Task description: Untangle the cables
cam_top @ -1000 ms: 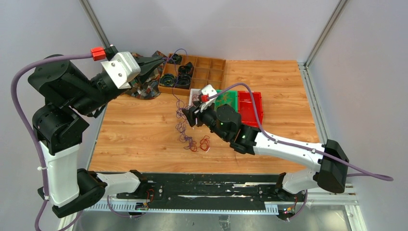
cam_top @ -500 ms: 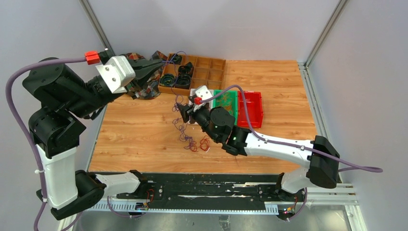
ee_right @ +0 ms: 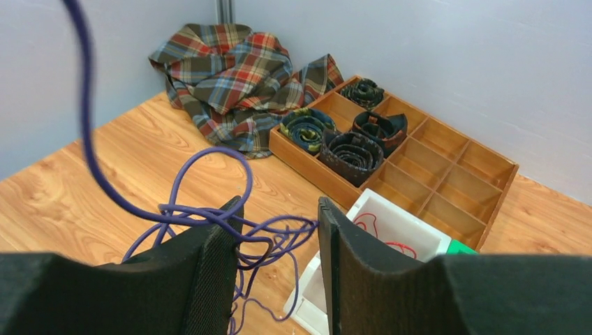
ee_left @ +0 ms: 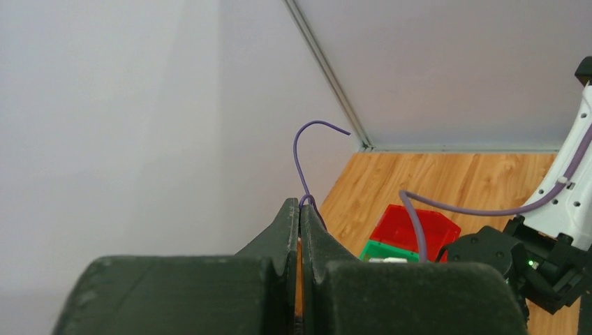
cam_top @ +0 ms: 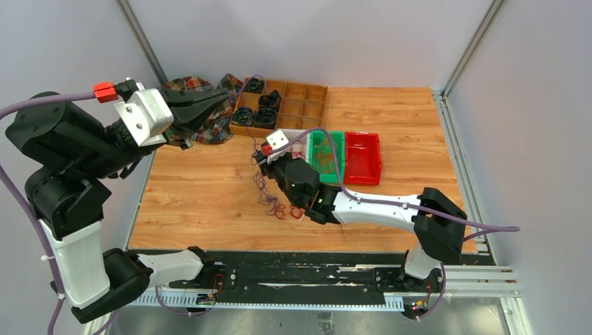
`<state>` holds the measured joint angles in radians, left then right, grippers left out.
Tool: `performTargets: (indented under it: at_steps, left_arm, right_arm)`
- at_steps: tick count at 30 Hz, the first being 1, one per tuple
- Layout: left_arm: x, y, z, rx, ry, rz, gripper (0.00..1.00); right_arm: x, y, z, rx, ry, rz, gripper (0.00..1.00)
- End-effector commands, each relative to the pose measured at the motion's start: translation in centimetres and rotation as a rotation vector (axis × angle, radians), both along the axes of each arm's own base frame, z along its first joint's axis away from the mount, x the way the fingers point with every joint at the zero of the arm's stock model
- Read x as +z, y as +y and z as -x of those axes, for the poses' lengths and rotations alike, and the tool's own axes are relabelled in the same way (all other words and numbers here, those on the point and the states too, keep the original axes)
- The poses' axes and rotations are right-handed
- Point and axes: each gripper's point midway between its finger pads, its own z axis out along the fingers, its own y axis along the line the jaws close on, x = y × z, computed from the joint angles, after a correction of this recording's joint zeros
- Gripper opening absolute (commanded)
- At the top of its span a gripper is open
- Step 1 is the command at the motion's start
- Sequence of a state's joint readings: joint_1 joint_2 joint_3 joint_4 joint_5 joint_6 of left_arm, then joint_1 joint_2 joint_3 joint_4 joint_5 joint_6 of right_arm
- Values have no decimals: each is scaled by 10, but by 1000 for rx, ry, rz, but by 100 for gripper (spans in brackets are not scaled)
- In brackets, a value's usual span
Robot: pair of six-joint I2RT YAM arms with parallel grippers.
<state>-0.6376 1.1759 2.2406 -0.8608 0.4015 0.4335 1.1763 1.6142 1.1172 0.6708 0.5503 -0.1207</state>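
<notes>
there, left claw (ee_left: 300, 213) pinches purple cable (ee_left: 298, 157) over table (cam_top: 188, 185), near its far-left corner.

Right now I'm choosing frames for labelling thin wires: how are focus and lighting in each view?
Top external: even light, sharp, but the cables look hair-thin. Left wrist: purple cable crisp against the wall, dark fingers soft. Right wrist: near fingers blurred, wooden tray sharp.

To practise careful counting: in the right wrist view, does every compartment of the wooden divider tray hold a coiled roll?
No: only four compartments of the wooden divider tray hold coiled rolls, and the others show bare wood.
</notes>
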Motion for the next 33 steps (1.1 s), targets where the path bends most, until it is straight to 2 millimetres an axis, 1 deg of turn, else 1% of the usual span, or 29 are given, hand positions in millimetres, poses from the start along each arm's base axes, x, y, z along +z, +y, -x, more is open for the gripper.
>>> performTargets:
  at_steps: [1,4,6,10,13,17,19,20,21,24,29,31,33]
  left_arm:
    - [19,3,12,-25,-40,48,0]
    - [26,7,12,-7,-66,58,0]
    - [38,13,13,18,-102,75,0]
    - [60,30,9,109,-184,98,0]
    - [79,44,5,188,-249,136,0]
    - [101,62,1,291,-337,180,0]
    - [114,74,-4,366,-379,221,0]
    - [125,83,-5,415,-416,259,0]
    - [132,91,-7,459,-438,286,0]
    - [146,108,-12,561,-488,352,0]
    - [169,126,-3,622,-556,438,0]
    - [174,128,-1,637,-583,431,0]
    - [184,135,4,671,-636,445,0]
  right_arm:
    - [-6,1,-2,-47,-5,-14,43]
    - [-23,-4,-1,-60,22,-1,44]
    - [-38,-12,0,-74,53,0,44]
    - [-84,-39,3,-114,147,4,48]
    - [-117,-61,7,-145,221,-1,47]
    - [-143,-87,18,-170,283,-8,47]
    - [-153,-99,24,-183,315,-26,47]
    - [-158,-105,27,-189,327,-27,47]
    - [-162,-110,29,-196,340,-29,47]
    - [-170,-126,34,-229,373,-29,50]
    - [-166,-138,41,-217,386,-65,54]
    - [-165,-141,42,-211,389,-69,54]
    - [-167,-145,43,-210,400,-77,54]
